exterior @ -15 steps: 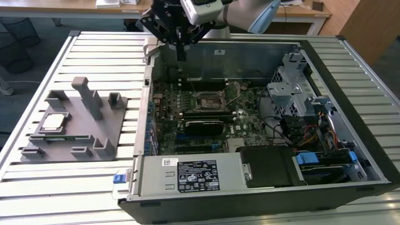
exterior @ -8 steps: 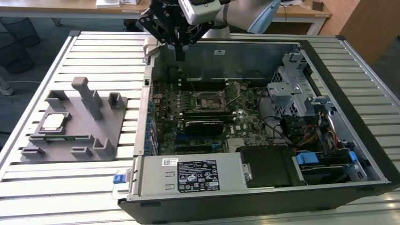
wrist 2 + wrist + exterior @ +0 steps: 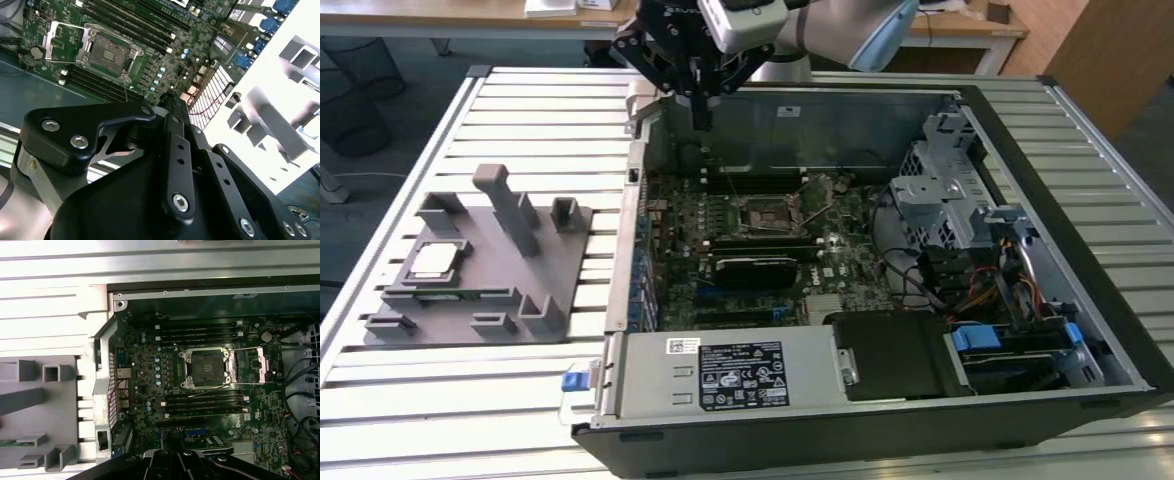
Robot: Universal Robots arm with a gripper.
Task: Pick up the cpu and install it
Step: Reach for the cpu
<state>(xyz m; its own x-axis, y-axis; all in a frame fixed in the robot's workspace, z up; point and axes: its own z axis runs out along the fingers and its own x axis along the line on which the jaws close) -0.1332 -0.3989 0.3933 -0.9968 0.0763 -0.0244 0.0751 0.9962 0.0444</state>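
Cpu: small flat square chip, silver-grey top, thin pale rim. Lies flat, top face up, at the left middle of the exterior view. Sits in a shallow seat on the grey fixture, toward the fixture's left edge.

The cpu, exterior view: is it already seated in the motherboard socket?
No: the cpu lies on the grey fixture at the exterior view's left, and the socket is empty.

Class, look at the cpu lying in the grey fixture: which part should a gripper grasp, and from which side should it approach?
Probably two opposite edges of the cpu, from straight above: it lies flat, metal top up, seated on the grey fixture, so only a descent reaches its thin rim.
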